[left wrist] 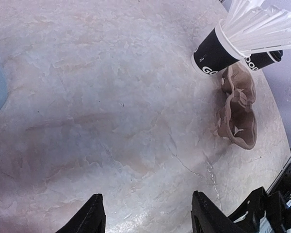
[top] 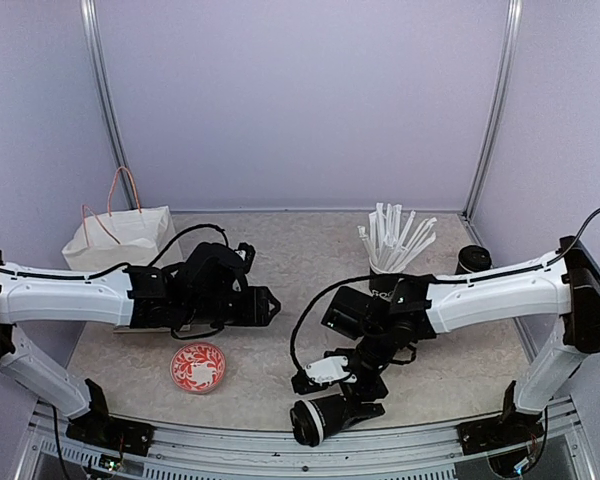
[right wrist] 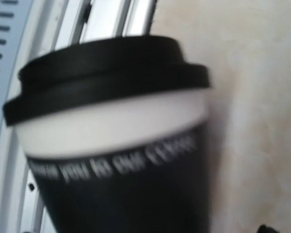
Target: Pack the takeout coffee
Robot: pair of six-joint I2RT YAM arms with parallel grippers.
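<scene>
The table (top: 300, 250) is mottled beige stone, closed in by lilac walls (top: 300, 100). My left gripper (left wrist: 148, 218) hangs over bare tabletop, its fingers moderately apart with nothing between them. My right gripper (top: 355, 405) is down at the near edge, right of centre; it stands wide open. The takeout coffee (top: 315, 420), with its black lid (right wrist: 106, 73) on, lies tilted right at those fingertips, blurred in the wrist view.

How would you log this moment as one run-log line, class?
left end effector: open, empty | right end effector: at lidded takeout cup, grip unclear | paper bag: upright, cup not inside
</scene>
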